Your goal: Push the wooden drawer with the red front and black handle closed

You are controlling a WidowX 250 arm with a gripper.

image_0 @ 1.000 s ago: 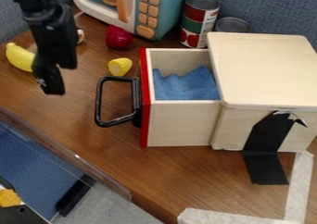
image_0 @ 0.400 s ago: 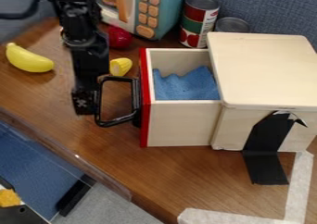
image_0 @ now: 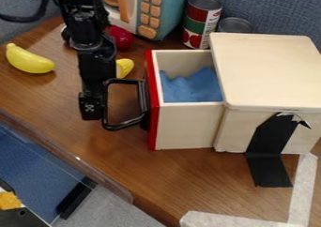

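Black robot gripper (image_0: 91, 111) at outer side of black loop handle (image_0: 124, 124); opening and grip cannot be told. Handle on red-fronted pale wooden drawer (image_0: 188, 128), part-open, blue cloth (image_0: 192, 87) inside. Red-green-white can (image_0: 202, 20) behind, label printed.

the black arm (image_0: 86, 28) comes in from the top edge, left of the middle, its upper part cut off there. it runs down through a bulky, jointed stretch of dark housings to a slimmer, boxy wrist (image_0: 97, 66). the whole visible length stands close to upright, leaning slightly, with its lower end a bit farther right than its top. the gripper (image_0: 91, 112) hangs pointing down, a small pale marking near its tip. a black cable (image_0: 22, 20) curves from the arm's top toward the left edge.
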